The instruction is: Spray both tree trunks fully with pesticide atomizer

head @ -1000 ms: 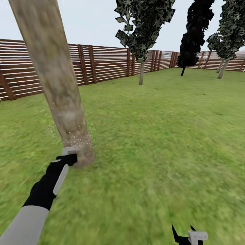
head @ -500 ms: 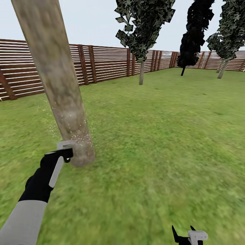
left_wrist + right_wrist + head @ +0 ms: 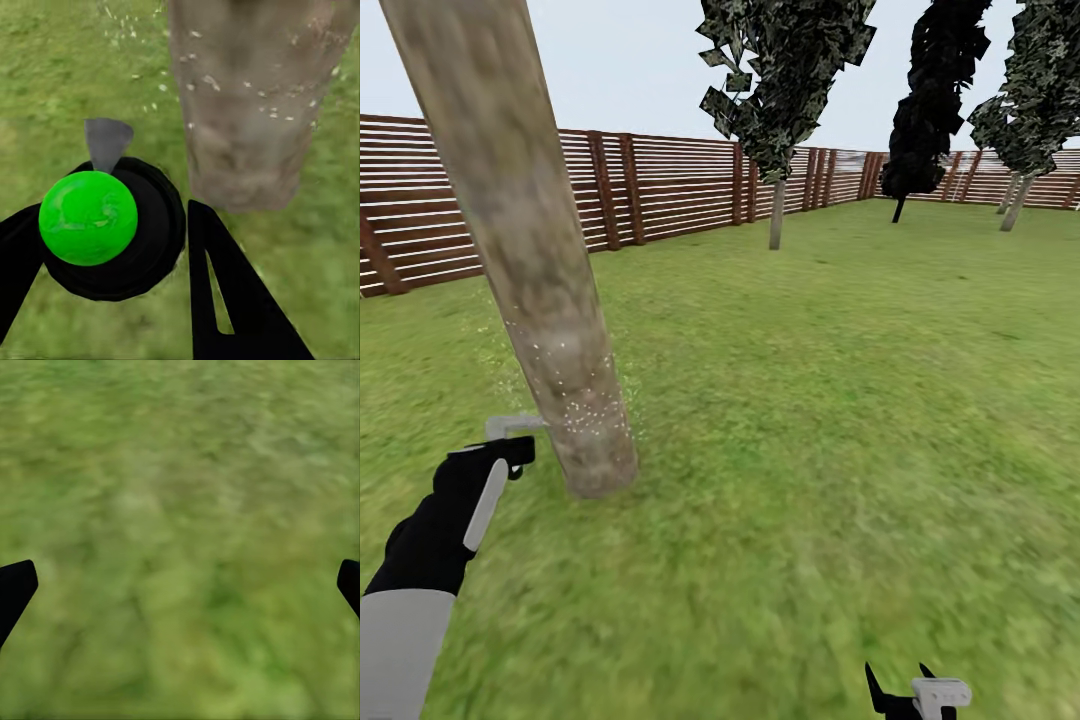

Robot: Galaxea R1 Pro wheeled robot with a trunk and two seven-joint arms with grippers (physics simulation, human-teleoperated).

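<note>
While the right gripper (image 3: 908,690) hangs low at the robot's side with its fingers spread wide and nothing between them, over bare grass (image 3: 180,510), the left gripper (image 3: 112,292) does the work. Its two black fingers are closed around the pesticide atomizer (image 3: 112,229), a round black body that carries a bright green top in the wrist view, although one would expect a red cap. A small grey nozzle (image 3: 106,142) stands out from the bottle toward the tree trunk (image 3: 251,105), so the bottle seems to be held this way in order to aim the spray at the bark.

From the head camera, the left gripper (image 3: 510,445) sits just beside the foot of this nearest tree trunk (image 3: 520,240), on its left side, near but apart from it. Fine white specks lie on the lower trunk and in the air around it, which I judge to be pesticide. The higher part of the trunk shows no specks, so the coverage is probably not complete.

Farther away, a second tree (image 3: 780,90) stands on the lawn before the wooden fence (image 3: 660,185). I suppose it is the other one to spray.
</note>
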